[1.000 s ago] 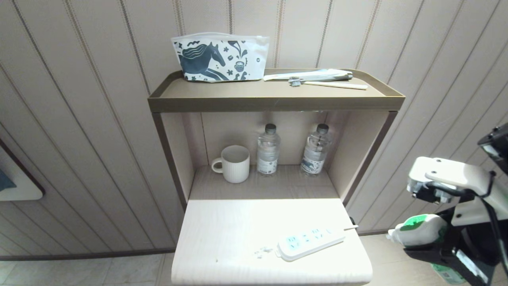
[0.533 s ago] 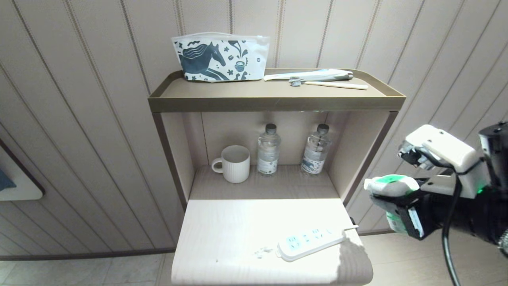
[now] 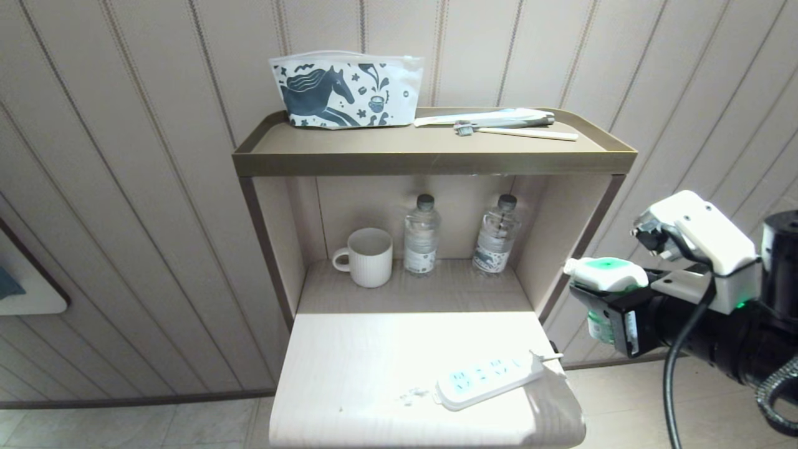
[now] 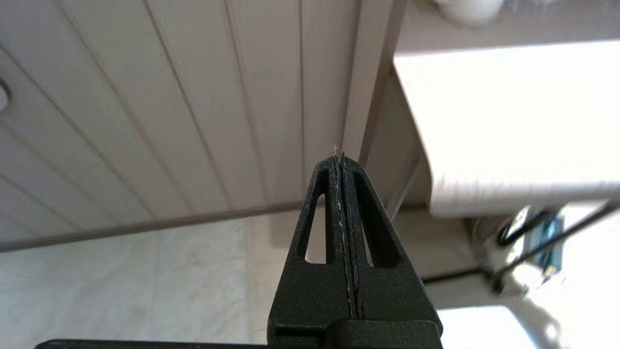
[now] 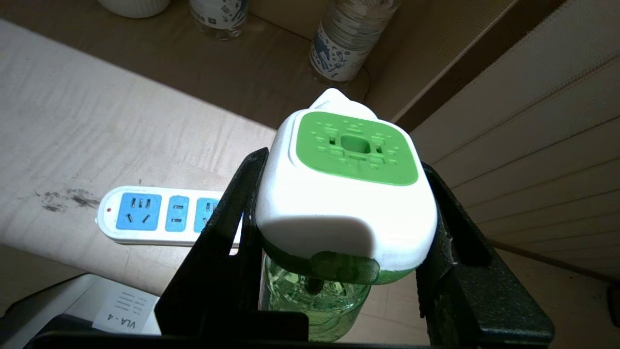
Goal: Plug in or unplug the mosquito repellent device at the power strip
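Right gripper (image 5: 339, 228) fingers pinch the mosquito repellent device (image 5: 346, 194) upright beside the desk (image 3: 374, 362), ready for the power strip (image 3: 486, 380); left gripper (image 4: 339, 160) fingers pressed together

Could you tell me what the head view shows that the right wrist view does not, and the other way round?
Only the head view shows the horse-print pouch and toothbrush on the top shelf.

Only the right wrist view shows the vent holes in the green top of the mosquito repellent device.

Both show the right hand gripping the device beside the table, the power strip, a water bottle.
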### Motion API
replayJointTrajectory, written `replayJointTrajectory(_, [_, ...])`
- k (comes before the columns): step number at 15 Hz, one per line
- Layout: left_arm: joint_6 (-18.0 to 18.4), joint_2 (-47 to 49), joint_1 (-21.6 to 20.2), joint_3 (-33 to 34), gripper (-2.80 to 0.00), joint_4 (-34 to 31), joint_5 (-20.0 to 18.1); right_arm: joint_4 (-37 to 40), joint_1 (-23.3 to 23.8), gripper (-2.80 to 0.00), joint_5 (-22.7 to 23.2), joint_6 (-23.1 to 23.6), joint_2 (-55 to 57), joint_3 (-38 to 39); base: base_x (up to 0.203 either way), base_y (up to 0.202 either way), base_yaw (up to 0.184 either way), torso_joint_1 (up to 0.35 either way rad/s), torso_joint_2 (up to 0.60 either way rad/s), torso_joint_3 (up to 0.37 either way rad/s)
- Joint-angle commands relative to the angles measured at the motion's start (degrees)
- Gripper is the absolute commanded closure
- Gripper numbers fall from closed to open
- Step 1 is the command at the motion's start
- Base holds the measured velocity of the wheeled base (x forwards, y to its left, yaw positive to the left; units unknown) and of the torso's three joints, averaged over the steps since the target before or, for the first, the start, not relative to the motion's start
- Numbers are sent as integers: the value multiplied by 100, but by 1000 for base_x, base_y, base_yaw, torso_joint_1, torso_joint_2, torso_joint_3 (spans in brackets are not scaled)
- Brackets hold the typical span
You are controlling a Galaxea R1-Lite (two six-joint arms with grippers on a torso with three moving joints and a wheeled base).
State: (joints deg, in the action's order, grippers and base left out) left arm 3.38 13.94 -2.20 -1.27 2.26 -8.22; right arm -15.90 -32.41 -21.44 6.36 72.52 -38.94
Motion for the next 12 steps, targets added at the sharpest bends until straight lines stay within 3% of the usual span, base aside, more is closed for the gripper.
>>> replayJointTrajectory(1, [46, -784, 123, -148, 0, -555, 118, -10, -2, 0, -4, -6, 52, 44, 0, 0, 0, 0, 0, 0])
replayJointTrajectory(3, [28, -1361, 178, -160, 0, -652, 280, -28, -10, 0, -9, -38, 78, 62, 0, 0, 0, 0, 0, 0])
replayJointTrajectory(5, [-37, -1381, 202, 108, 0, -133, 490, -389, -175, 0, -71, -183, 117, 103, 0, 0, 0, 0, 0, 0])
replayJointTrajectory(7, [15, -1377, 208, 127, 0, -463, 783, -1262, -279, 0, -349, -238, 383, 298, 0, 0, 0, 0, 0, 0])
replayJointTrajectory(9, [-42, -1385, 212, 127, 0, -402, 787, -2320, -395, 0, -787, -197, 729, 650, 0, 0, 0, 0, 0, 0])
replayJointTrajectory(12, [-83, -1385, 212, 127, 0, -393, 781, -3738, -490, 0, -1027, 61, 1086, 1370, 0, 0, 0, 0, 0, 0])
